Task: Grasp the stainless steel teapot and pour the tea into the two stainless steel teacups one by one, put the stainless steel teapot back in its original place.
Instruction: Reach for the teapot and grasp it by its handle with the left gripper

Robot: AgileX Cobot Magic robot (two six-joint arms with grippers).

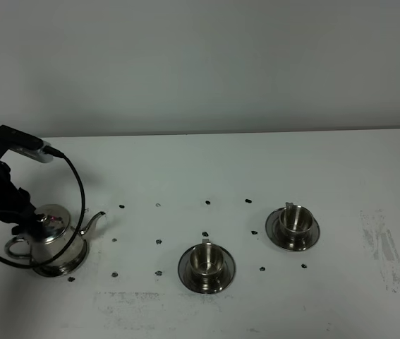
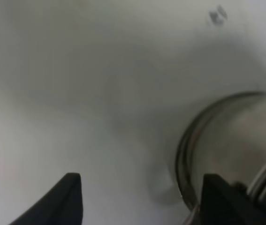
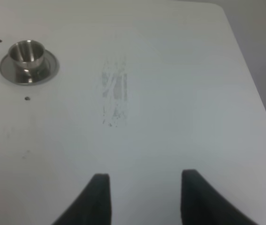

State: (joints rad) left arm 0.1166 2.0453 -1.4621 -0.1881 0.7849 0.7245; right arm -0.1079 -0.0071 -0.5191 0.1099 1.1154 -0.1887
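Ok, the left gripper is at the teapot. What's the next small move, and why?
Probably shift the left gripper sideways until the loop handle of the teapot sits between its jaws, then close. The jaws stand open with only bare table between them, the pot lies off beside one fingertip, and it sits unlifted on its plate.

The teapot (image 1: 51, 244) sits on a plate (image 1: 73, 265) at the table's (image 1: 256, 169) left. To its right is a cup (image 1: 206, 258) on a saucer (image 1: 225, 275); farther right and behind, the second cup (image 1: 295, 218) on the second saucer (image 1: 311, 236).
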